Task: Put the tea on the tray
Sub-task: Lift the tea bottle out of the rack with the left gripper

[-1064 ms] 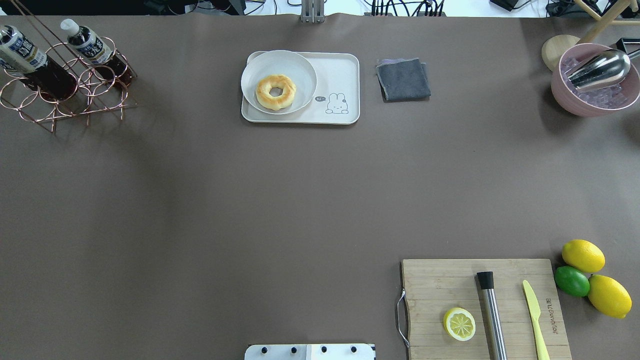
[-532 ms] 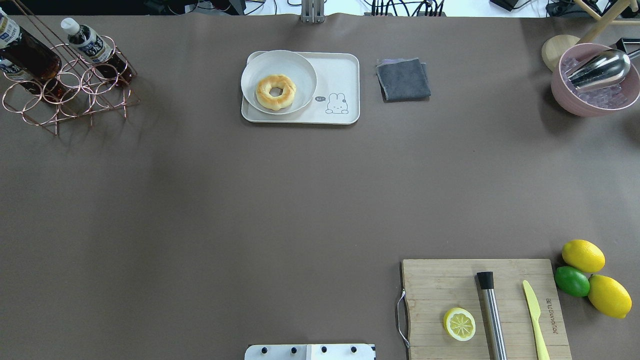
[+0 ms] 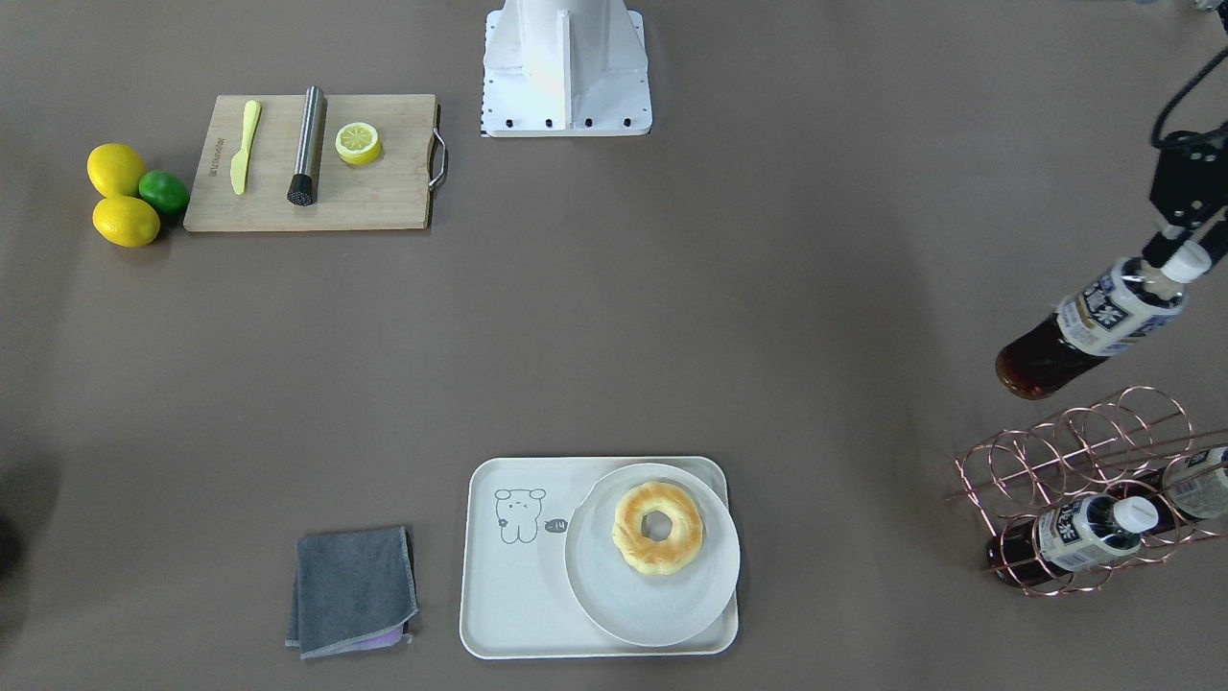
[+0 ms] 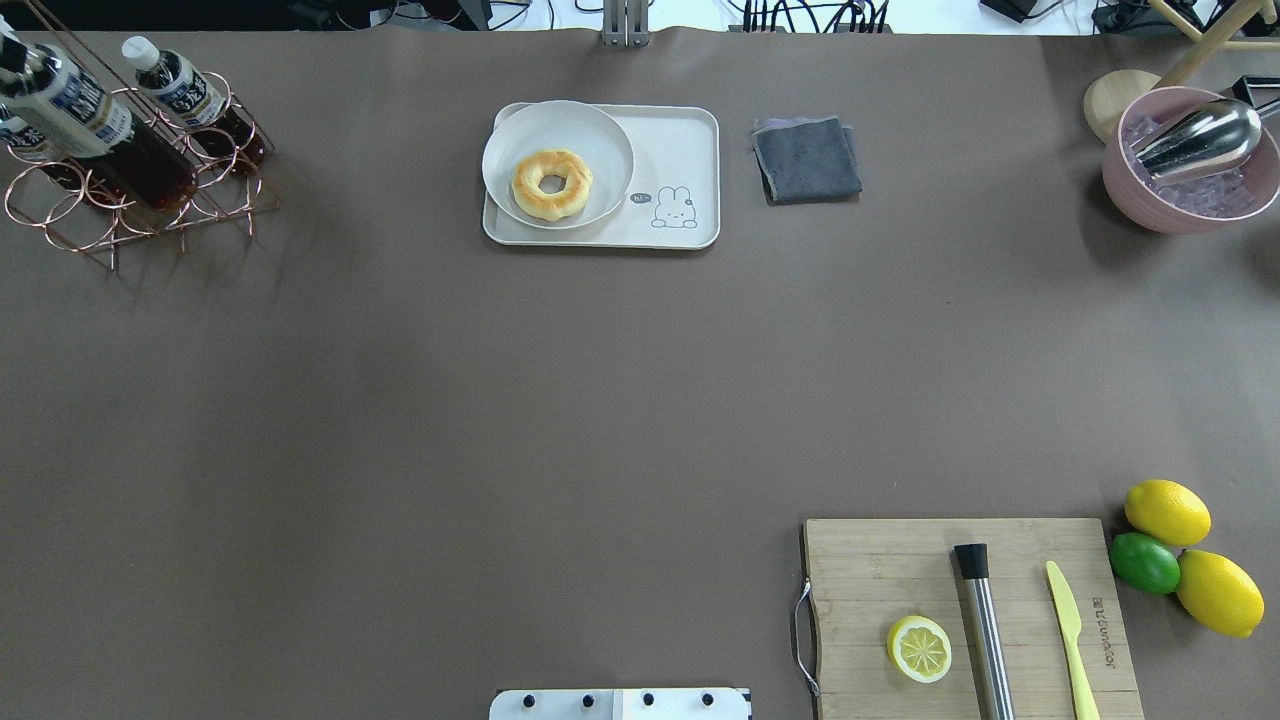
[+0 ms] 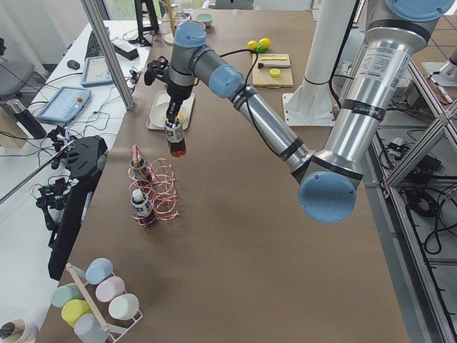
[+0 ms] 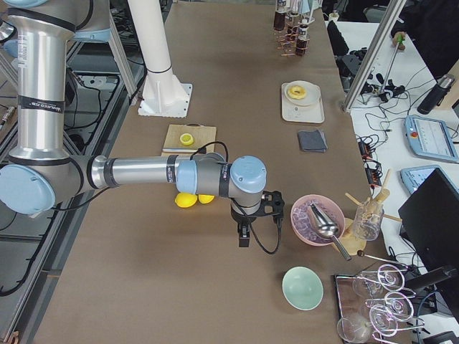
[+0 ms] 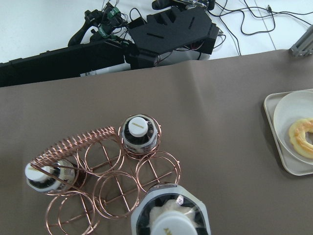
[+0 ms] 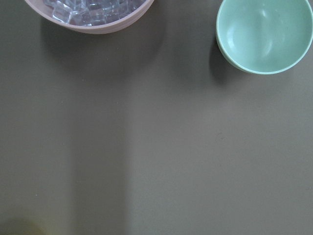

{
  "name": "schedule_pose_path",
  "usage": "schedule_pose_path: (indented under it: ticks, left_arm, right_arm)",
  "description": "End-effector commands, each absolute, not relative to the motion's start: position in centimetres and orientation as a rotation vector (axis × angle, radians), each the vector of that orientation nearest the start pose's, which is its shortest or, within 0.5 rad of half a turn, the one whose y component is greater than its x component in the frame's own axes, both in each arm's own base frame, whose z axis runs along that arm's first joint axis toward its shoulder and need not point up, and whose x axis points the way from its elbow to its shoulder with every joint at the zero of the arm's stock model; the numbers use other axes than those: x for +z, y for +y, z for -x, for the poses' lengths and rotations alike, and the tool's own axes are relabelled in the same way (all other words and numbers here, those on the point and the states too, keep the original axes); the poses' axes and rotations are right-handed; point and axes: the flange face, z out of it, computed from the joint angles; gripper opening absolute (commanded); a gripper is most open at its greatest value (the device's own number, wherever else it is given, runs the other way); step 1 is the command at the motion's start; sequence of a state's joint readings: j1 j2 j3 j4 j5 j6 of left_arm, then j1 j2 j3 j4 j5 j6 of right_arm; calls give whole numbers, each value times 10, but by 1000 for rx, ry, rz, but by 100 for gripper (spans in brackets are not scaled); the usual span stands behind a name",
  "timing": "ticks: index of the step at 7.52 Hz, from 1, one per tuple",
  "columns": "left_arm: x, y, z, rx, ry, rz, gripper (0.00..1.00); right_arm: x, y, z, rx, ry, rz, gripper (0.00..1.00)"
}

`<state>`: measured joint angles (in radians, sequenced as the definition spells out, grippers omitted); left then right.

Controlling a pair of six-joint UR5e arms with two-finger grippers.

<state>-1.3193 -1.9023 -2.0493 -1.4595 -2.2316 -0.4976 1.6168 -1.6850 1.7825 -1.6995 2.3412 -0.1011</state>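
Since half a second ago, the tea bottle has shifted to the right in the upper left corner of the overhead view, and more of it shows now. The copper wire rack sits nearly where it was.

The left gripper has its jaws clamped on the white cap of the tea bottle. In the front view the bottle hangs tilted at the right edge of the frame, with its dark bottom pointing down and to the left. It is above the rack and apart from it. A second bottle and a third bottle lie in the rings of the rack.

The tray is at the lower middle of the front view, well apart from the tea bottle. A round plate covers the right part of the tray, and a doughnut lies on it. A grey cloth is just beside the tray, on its left.

The right gripper shows only in the right side view, near the middle of the frame and beside a pink bowl of ice. I cannot tell whether its jaws are apart or together.
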Motion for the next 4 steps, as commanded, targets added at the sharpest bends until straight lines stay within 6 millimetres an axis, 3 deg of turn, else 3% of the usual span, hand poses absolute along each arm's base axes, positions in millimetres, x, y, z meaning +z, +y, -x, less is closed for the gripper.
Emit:
schedule_pose_path:
  ticks: [1, 2, 4]
  left_arm:
    - [220, -487, -170, -30, 848, -310, 0]
    - [198, -472, -214, -37, 877, -256, 0]
    - [132, -441, -290, -79, 884, -213, 0]
  right_arm:
    - [621, -435, -84, -47, -769, -30, 100]
    - [622, -435, -84, -47, -765, -30, 100]
    - [620, -436, -85, -46, -764, -32, 100]
